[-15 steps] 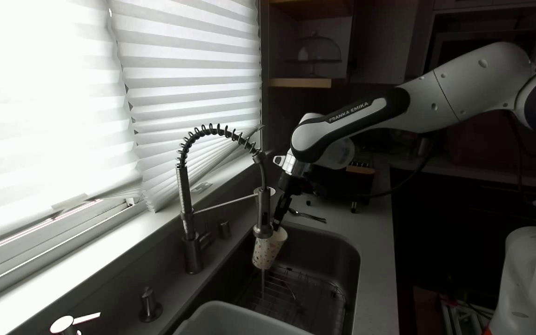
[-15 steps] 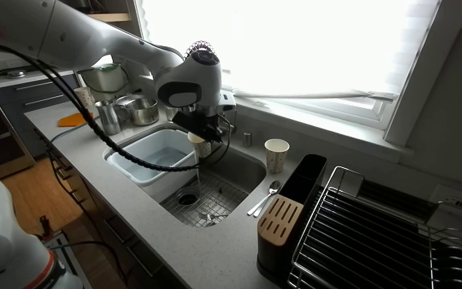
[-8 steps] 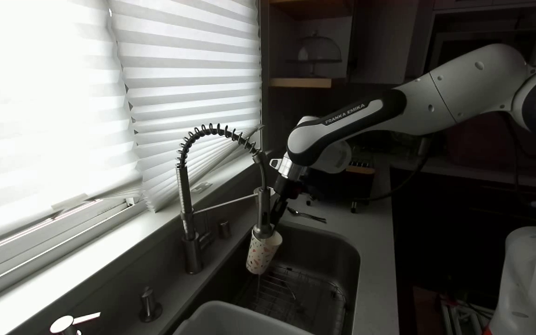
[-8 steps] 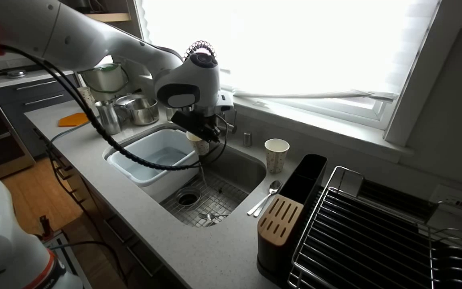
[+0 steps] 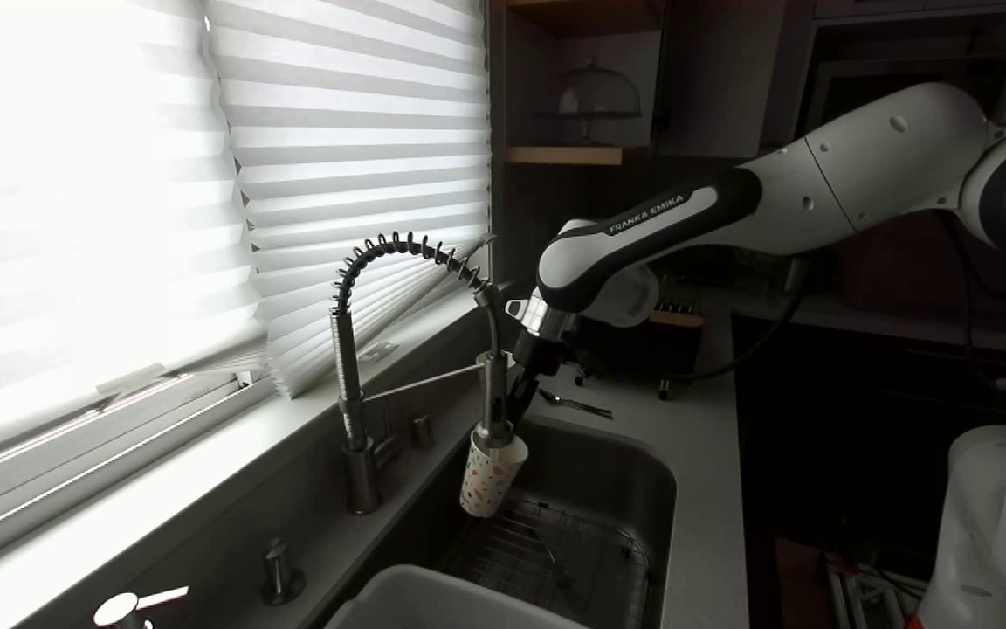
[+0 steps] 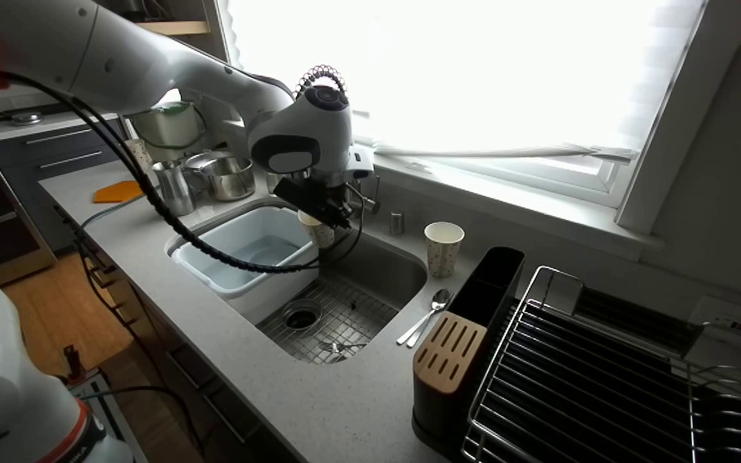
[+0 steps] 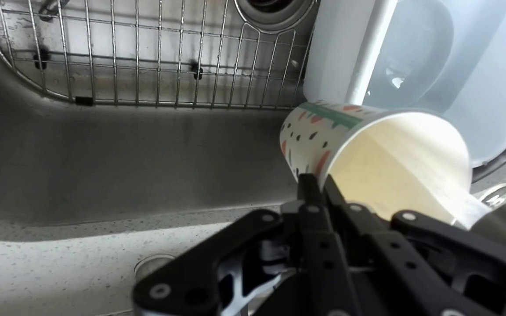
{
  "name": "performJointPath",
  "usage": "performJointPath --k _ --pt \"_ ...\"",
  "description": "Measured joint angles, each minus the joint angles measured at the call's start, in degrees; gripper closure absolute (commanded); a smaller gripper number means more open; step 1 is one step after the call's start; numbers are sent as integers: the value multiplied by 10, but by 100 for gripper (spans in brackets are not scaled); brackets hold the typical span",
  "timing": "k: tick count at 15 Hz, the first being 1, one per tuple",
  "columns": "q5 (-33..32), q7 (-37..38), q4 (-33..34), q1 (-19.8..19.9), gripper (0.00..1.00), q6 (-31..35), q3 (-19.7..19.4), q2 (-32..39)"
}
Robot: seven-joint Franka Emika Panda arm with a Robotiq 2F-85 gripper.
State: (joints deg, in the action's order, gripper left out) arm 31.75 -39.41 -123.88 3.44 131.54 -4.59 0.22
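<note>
Patterned paper cup (image 7: pixel 380 158) is held over the sink (image 6: pixel 378 265), tilted, mouth up. End effector (image 7: pixel 318 181) fingers almost together, only the cup's thin wall pinched between the tips at the rim. Cup base is apart from the wire grid (image 6: pixel 357 315) below. Pull-down faucet (image 5: pixel 347 362), spray head (image 5: pixel 495 402) right at the cup's mouth in an exterior view. Wrist view has a pale streak running from the nozzle into the cup; probably water, but blurry, so can't be sure.

White plastic tub (image 6: pixel 282 292) sits in the sink, near the cup. Drain (image 6: pixel 301 317) just beside the tub; loose metal cutlery (image 6: pixel 335 348) in the sink bottom.

Counter (image 6: pixel 338 399), near side: second paper cup (image 6: pixel 442 254) upright by the sink corner, spoon (image 6: pixel 440 298) lying near it with another utensil alongside, then black holder with slotted wooden top (image 6: pixel 451 350), then wire dish rack (image 6: pixel 602 379).

Past the tub: metal pitcher (image 6: pixel 174 193), metal pot (image 6: pixel 234 183), flat orange piece (image 6: pixel 116 193), green-lidded bin (image 6: pixel 163 132), another paper cup (image 6: pixel 141 153) next to the bin. Pleated blind (image 5: pixel 363 114) over the window, lower edge askew. Glass dome (image 5: pixel 605 94) on an upper shelf (image 5: pixel 564 155).
</note>
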Motion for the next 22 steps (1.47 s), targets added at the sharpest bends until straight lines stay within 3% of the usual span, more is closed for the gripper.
performJointPath --k 12,22 --pt "-21 6 -11 5 99 -5 -3 0" --pt "-210 30 -23 92 99 -203 -96 -86"
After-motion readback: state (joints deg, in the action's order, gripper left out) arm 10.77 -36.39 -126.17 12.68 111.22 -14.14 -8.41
